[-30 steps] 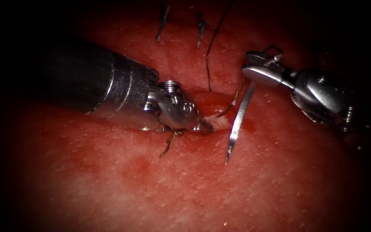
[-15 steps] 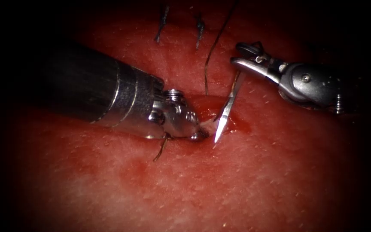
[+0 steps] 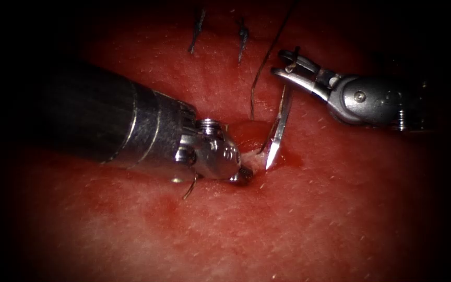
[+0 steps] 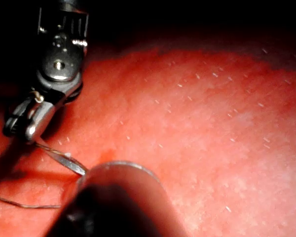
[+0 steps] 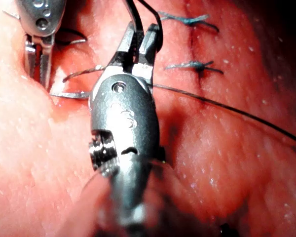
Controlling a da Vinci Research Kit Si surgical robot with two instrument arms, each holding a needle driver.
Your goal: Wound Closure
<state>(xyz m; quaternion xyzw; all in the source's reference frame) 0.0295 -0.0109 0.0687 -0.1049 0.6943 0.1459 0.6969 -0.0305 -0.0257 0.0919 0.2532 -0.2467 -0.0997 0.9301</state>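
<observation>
Needle tip brought down to the cut, tissue edge held ready.

At 9 o'clock in the endoscope view the left tool [image 3: 242, 174] lies low on the tissue [image 3: 267, 230], its jaws closed on the pale lip of the cut [image 3: 254, 130]; compared with a second ago it has hardly shifted. Toward 2 o'clock the right tool [image 3: 283, 70] has moved in leftward and upward, its jaws clamped on the needle [image 3: 279, 125] near its rear end. The needle has swung from lying out over the skin at 5 o'clock to standing steeply, its point now at the wet edge of the cut, apparently not yet buried. The thread [image 3: 259, 73] trails off toward 12 o'clock, past two earlier stitches [image 3: 244, 34]. That suggests a bite is being lined up.
</observation>
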